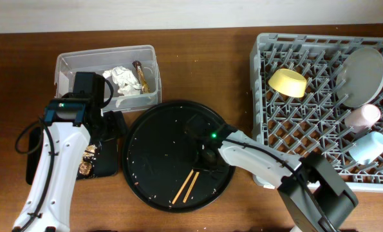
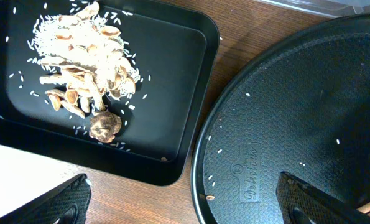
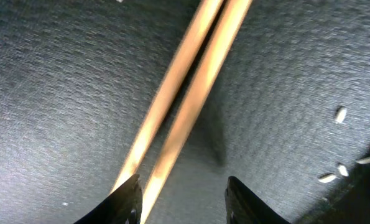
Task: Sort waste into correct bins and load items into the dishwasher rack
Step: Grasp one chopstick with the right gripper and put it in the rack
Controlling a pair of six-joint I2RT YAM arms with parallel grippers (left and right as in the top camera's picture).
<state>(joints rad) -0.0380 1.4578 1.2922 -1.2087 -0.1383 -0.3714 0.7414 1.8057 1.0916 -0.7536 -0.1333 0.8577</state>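
Note:
The wooden chopsticks (image 1: 188, 185) lie on the round black tray (image 1: 159, 148). My right gripper (image 1: 207, 154) is open just over their upper end; in the right wrist view only one chopstick runs down between the fingers (image 3: 181, 199), close to the left one. My left gripper (image 2: 191, 202) is open and empty over the wood between the shallow black tray (image 2: 172, 93) and the round tray (image 2: 296, 112). Food scraps (image 2: 85, 62) lie in the shallow tray. The clear tub (image 1: 107, 53) holds the tissue (image 1: 123, 80) and the wrapper (image 1: 141, 74).
The grey rack (image 1: 307, 109) at the right holds the yellow bowl (image 1: 288, 82), the plate (image 1: 365, 74), the pink cup (image 1: 363, 116) and the blue cup (image 1: 368, 145). Loose rice grains dot the round tray. The left arm hangs over the shallow tray (image 1: 107, 161).

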